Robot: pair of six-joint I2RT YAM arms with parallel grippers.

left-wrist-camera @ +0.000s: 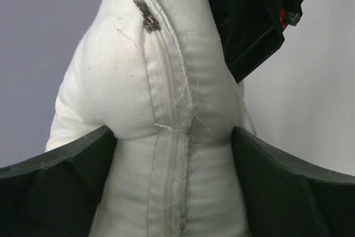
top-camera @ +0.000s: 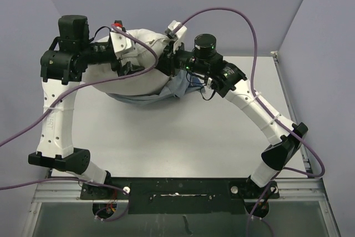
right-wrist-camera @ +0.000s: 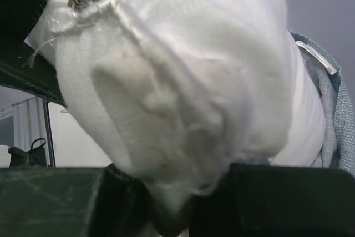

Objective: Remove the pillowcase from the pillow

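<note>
The white pillow (top-camera: 138, 67) hangs above the back of the table, held between both arms. My left gripper (top-camera: 123, 54) is still closing on the pillow's zipper seam (left-wrist-camera: 166, 137); its jaws squeeze the stuffing from both sides. My right gripper (top-camera: 169, 59) is shut on a bunched fold of the pillow (right-wrist-camera: 183, 137) from the opposite side. The blue pillowcase (top-camera: 166, 90) sags under the pillow's lower right part. Its grey-blue inside shows at the right edge of the right wrist view (right-wrist-camera: 327, 120), with the small tag (right-wrist-camera: 316, 56) beside it.
The grey table (top-camera: 183, 137) spreads in front of the pillow. Purple cables (top-camera: 244, 20) loop over both arms. The right arm (top-camera: 266, 120) slants along the table's right side. Lilac walls stand close behind and beside.
</note>
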